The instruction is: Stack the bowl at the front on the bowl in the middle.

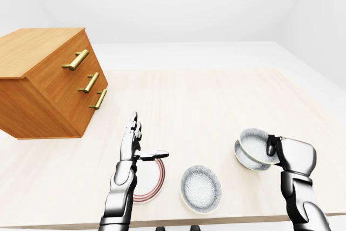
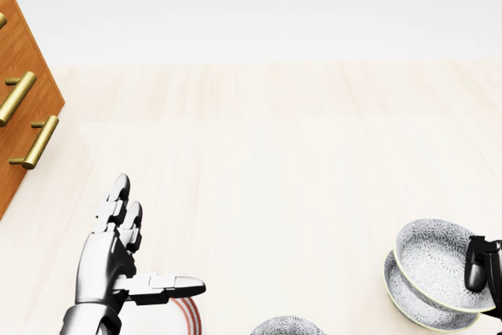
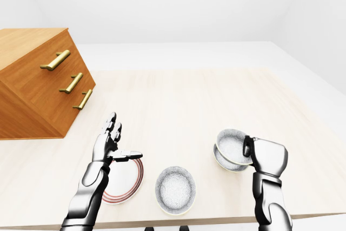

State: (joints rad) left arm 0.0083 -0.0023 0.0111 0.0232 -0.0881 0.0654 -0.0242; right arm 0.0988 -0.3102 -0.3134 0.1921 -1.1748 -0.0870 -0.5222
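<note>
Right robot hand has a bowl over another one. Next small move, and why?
Probably ease the right robot hand down slightly, then open it. The held bowl sits tilted above the lower bowl, fingers gripping its rim, so it looks not yet seated. The left robot hand is open and clear.

No text, label, number or sign can be read.

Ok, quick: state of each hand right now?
Left hand: open, empty, above the striped plate.
Right hand: shut on upper bowl, over lower bowl.
</note>
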